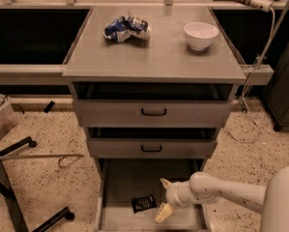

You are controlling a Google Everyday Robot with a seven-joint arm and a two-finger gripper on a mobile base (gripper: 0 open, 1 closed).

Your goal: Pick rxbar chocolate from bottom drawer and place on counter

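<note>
- One counter point(153, 62): a broad grey metal slab filling the 12 o'clock part of the view. Two things lie on it.
- One bottom drawer point(122, 182): pulled open at 6 o'clock, a grey tray with low side walls. One thing lies on its floor.
- Two grey drawers with black handles: the upper drawer point(153, 112) sits just under the counter and the lower drawer point(151, 148) lies between it and the bottom drawer. Each has one handle.
- One white robot arm point(231, 195): it enters from 4 o'clock and reaches across the right wall of the bottom drawer.
- One blue-and-white foil bag point(126, 28): crumpled, at 11 o'clock on the counter.
- One white bowl point(200, 35): upright, at 1 o'clock on the counter, well apart from the bag.
- One gripper point(160, 200): inside the bottom drawer at its 4 o'clock part. Its two pale fingers point(164, 211) are spread wide and grasp nothing.
- One rxbar chocolate point(144, 203): a small flat black wrapper lying on the drawer floor at 6 o'clock. It is just beside the gripper, at the gripper's 9 o'clock. It seems to lie clear of the fingertips, though contact is hard to rule out here.
</note>
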